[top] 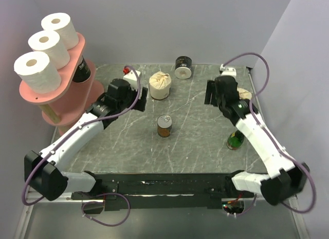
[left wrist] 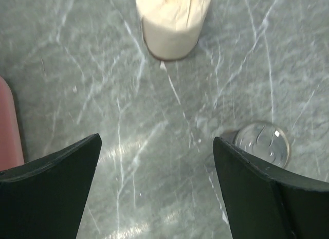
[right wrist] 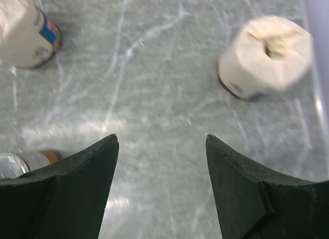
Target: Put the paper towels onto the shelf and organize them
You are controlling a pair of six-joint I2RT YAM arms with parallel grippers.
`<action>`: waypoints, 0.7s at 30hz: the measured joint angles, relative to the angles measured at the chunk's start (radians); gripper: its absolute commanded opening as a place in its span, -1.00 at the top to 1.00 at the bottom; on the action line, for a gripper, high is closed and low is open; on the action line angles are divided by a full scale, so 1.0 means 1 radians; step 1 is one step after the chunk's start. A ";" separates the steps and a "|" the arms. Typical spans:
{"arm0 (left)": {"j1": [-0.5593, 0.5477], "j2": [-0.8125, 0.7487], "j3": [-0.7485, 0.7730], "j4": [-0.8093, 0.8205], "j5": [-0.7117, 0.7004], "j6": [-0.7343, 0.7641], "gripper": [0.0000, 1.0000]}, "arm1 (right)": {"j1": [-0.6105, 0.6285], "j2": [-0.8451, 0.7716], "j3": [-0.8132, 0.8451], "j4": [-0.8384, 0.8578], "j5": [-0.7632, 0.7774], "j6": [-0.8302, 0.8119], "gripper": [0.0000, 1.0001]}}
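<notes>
Holds left jaws and right jaws apart, empty. Faces an upright cream roll (left wrist: pixel 172 23) straight ahead of the left jaws, mid-tabletop, likely the nearest pick. Catches a second cream roll (right wrist: pixel 264 56) by the right edge, clear only from the right wrist. Shows three white rolls (top: pixel 49 43) atop the shelf (top: pixel 61 91), far-left corner, only overhead.

A black-wrapped roll (top: pixel 81 69) is half hidden under the top board of the shelf (top: pixel 62 89). The right arm (top: pixel 257 131) covers most of a cream roll (top: pixel 247 93) and the top of the green bottle (top: pixel 236 141). The right wrist view shows that roll blurred.
</notes>
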 measured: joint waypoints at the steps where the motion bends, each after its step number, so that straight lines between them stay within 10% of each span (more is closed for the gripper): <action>1: 0.000 -0.016 -0.031 0.005 0.002 -0.006 -0.93 | -0.021 0.040 0.018 0.026 -0.031 -0.004 -0.51; 16: -0.066 -0.158 -0.071 0.077 -0.045 -0.027 -0.93 | -0.083 0.827 0.603 0.366 -0.262 -0.068 -0.56; 21: -0.109 -0.160 -0.072 0.077 -0.082 -0.023 -0.93 | -0.083 0.922 0.533 0.599 -0.314 -0.311 -0.57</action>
